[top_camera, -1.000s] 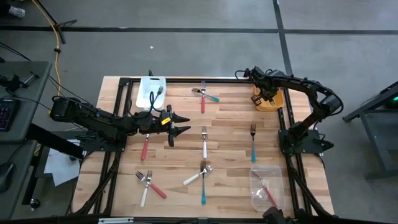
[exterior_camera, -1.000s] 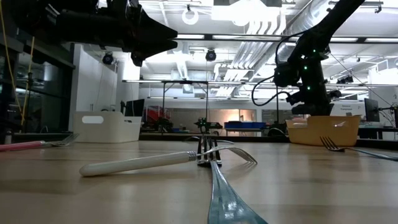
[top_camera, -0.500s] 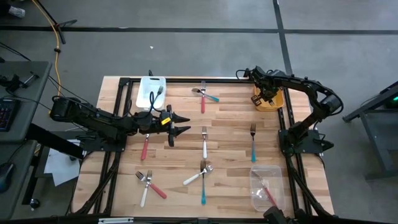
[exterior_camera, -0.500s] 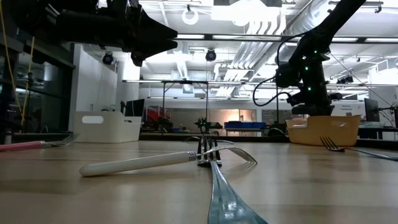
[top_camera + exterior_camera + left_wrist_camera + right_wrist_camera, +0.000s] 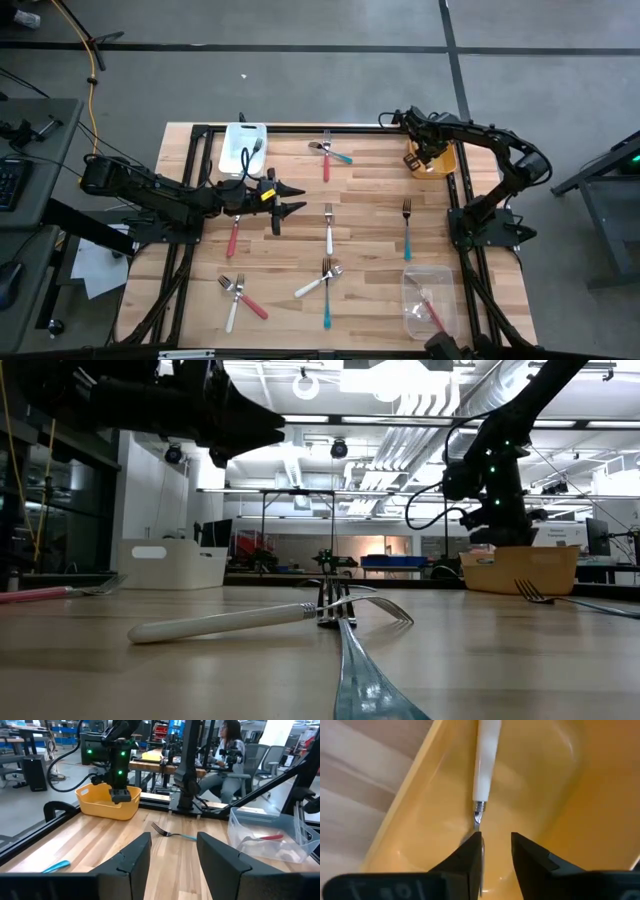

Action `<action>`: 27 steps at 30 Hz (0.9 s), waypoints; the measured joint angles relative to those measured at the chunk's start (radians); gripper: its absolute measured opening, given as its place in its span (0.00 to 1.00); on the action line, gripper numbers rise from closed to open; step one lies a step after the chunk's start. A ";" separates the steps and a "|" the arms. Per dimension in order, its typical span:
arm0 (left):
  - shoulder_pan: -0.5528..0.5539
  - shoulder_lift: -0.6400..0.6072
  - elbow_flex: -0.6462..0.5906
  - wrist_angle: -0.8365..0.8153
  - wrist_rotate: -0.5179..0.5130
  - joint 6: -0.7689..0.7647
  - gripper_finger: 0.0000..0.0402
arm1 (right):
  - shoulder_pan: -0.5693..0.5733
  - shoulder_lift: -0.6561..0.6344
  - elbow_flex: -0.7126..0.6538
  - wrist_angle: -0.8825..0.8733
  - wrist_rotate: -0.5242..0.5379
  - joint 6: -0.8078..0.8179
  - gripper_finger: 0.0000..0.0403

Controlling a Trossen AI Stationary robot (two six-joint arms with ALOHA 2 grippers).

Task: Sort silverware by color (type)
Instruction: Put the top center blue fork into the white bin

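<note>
One fork: white-handled fork was seen inside orange bin
Right gripper: parted, fork released
Left gripper: spread, empty, above table
Handling: judged light, stiff, slick; handle mid-length best gripped

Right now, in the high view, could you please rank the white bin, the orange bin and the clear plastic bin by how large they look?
1. Clear plastic bin, near the table's front right: largest.
2. White bin, back left: somewhat smaller.
3. Orange bin, back right: looks smallest, but the right arm hides part of it, so this place is unsure.
</note>
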 joint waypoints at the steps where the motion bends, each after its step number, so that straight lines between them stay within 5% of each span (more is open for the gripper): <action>1: 0.000 0.000 0.000 -0.002 0.000 0.000 0.36 | 0.001 -0.008 0.000 -0.004 0.009 -0.017 0.22; 8: 0.000 -0.052 0.000 -0.122 -0.001 0.026 0.22 | 0.005 -0.172 0.000 -0.008 -0.010 -0.071 0.02; 18: 0.053 -0.272 0.000 -0.483 -0.017 0.024 0.02 | 0.126 -0.344 0.000 0.261 -0.236 -0.099 0.01; 27: 0.103 -0.341 0.000 -0.816 -0.066 -0.079 0.00 | 0.302 -0.328 0.000 0.471 -0.304 -0.099 0.00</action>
